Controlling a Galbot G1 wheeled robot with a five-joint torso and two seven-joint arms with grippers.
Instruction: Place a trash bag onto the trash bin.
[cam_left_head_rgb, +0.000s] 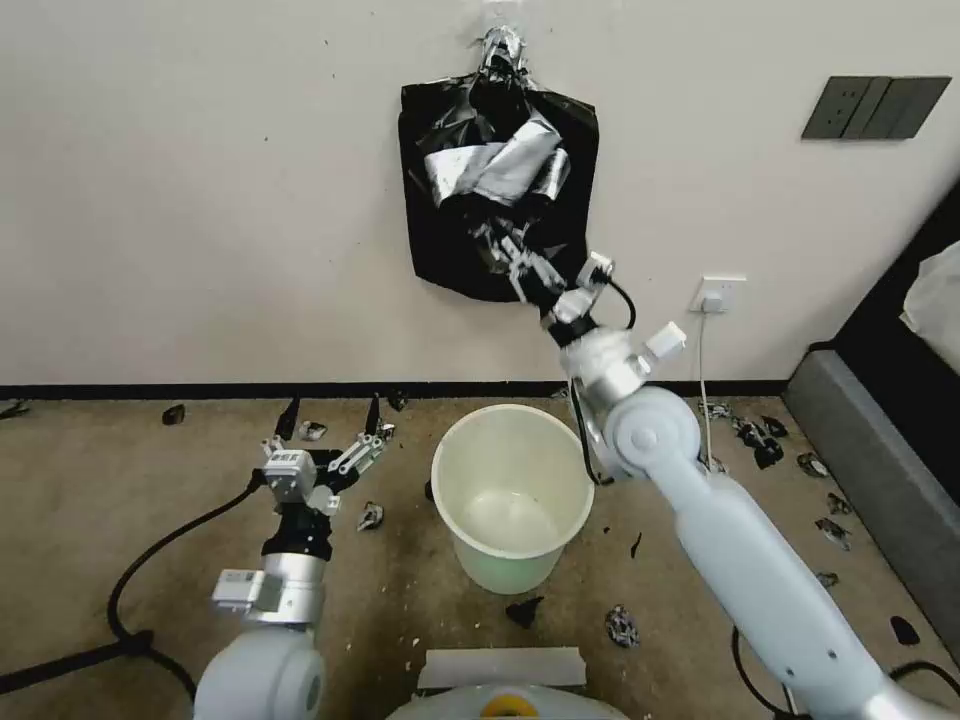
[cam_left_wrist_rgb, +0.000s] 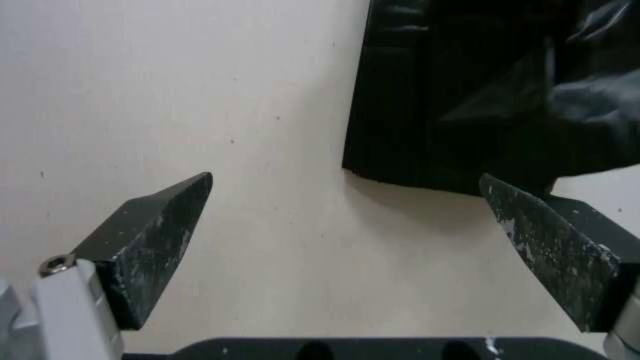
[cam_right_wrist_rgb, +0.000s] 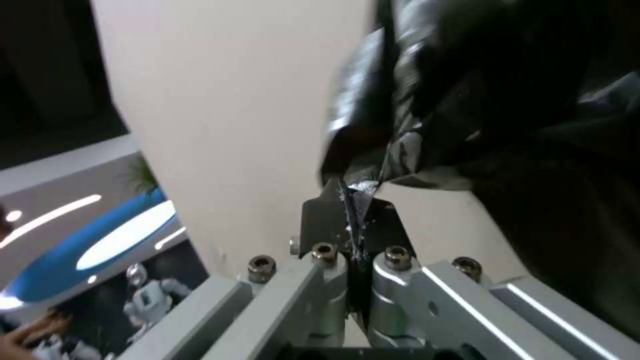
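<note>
Reaching up to the far wall, the right gripper (cam_left_head_rgb: 497, 248) has its fingers pressed together on a thin fold of the trash bag (cam_left_head_rgb: 470, 160), low on the crinkled black film. The right wrist view shows the pinch plainly: a sliver of glossy plastic is caught between the two dark fingertips (cam_right_wrist_rgb: 321, 220), with the rest of the bag bunched just beyond them. The bag hangs from a hook (cam_left_head_rgb: 497, 40) high on the wall, in front of a flatter black slab of bags (cam_left_head_rgb: 575, 180).

Down on the floor, near the robot, the white trash bin (cam_left_head_rgb: 512, 432) stands upright and bare, with nothing over its rim. The left gripper (cam_left_head_rgb: 333, 420) hovers low to the left of the bin, fingers spread wide apart and holding nothing.

I'd judge the bag very light, limp and slippery, the sort of film that stretches or tears if tugged hard from one point; black scraps (cam_left_head_rgb: 620, 625) litter the carpet around the bin. A grip on a doubled fold near the edge seems safer than a single layer, and the mouth will likely need both grippers to spread it over the rim.
</note>
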